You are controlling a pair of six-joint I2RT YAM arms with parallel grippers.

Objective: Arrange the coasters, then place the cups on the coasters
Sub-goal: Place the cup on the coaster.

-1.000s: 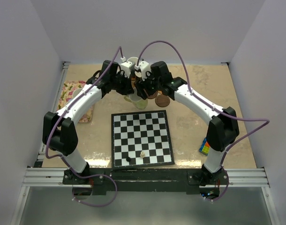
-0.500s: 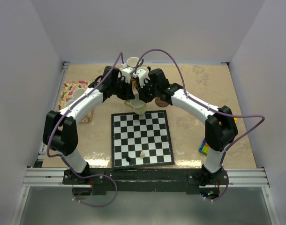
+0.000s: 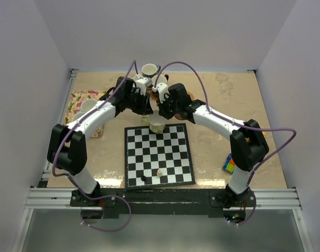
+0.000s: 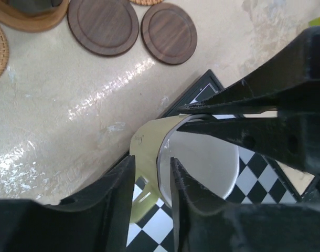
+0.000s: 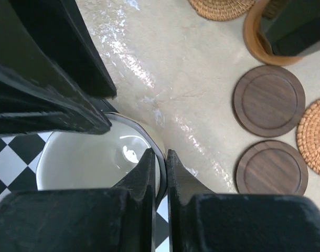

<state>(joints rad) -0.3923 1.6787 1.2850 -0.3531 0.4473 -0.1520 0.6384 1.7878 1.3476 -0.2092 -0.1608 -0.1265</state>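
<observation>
A pale green cup (image 3: 156, 124) with a white inside stands over the chessboard's far edge. My right gripper (image 5: 161, 167) is shut on its rim (image 5: 161, 152), one finger inside and one outside. My left gripper (image 4: 152, 194) straddles the rim a little further along with its jaws apart and a gap showing beside the wall. In the top view both grippers, left (image 3: 148, 112) and right (image 3: 163, 114), meet over the cup. Two dark brown coasters (image 5: 269, 100) (image 5: 272, 168) lie on the table just beyond, the same pair (image 4: 103, 24) (image 4: 169, 33) in the left wrist view.
Woven round mats (image 5: 221, 8) (image 5: 313, 136) and a tan disc with something dark on it (image 5: 252, 37) lie by the coasters. More cups stand at the back, and two on the floral mat (image 3: 78, 100). The chessboard (image 3: 159, 155) holds two pieces; a colourful block (image 3: 228, 165) lies right.
The green cup has shifted toward the chessboard's far edge. My right gripper has closed on its rim, and my left gripper's jaws have parted from it.
</observation>
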